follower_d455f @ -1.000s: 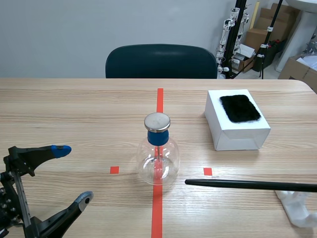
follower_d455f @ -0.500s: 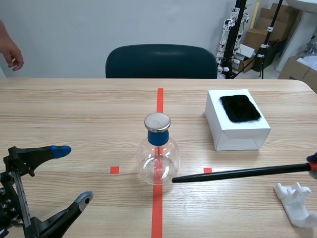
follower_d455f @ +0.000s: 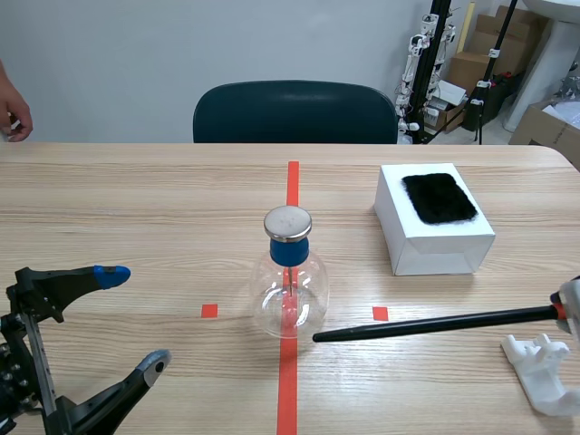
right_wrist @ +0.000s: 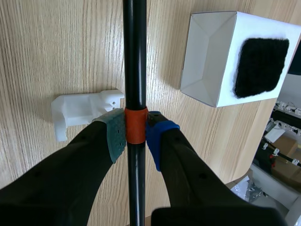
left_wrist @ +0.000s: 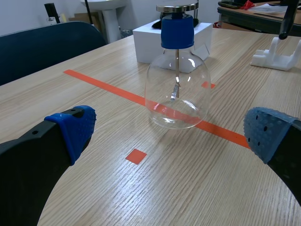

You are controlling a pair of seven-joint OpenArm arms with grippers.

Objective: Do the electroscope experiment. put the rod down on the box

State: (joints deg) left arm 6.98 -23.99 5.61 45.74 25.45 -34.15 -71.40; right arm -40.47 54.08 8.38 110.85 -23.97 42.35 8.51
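A black rod [follower_d455f: 435, 323] with an orange band [right_wrist: 135, 126] hangs level above the table, its tip close to the glass flask electroscope [follower_d455f: 288, 288]. My right gripper [right_wrist: 135, 134] is shut on the rod at the orange band, at the scene's right edge. The white box [follower_d455f: 433, 227] with a black fur patch [follower_d455f: 439, 197] on top stands at the right, beyond the rod. In the right wrist view the box [right_wrist: 211, 56] lies beside and ahead of the gripper. My left gripper [follower_d455f: 127, 319] stands open at the near left; the flask [left_wrist: 177, 84] is ahead of it.
A white plastic rod stand [follower_d455f: 544, 370] lies on the table at the near right, under my right gripper. A dark chair [follower_d455f: 295, 112] stands behind the table. A person's hand [follower_d455f: 13, 116] shows at the far left edge.
The rod has swung away from over the white stand and shifted left toward the flask; its right end is now farther back. The person's hand came into view at the far left.
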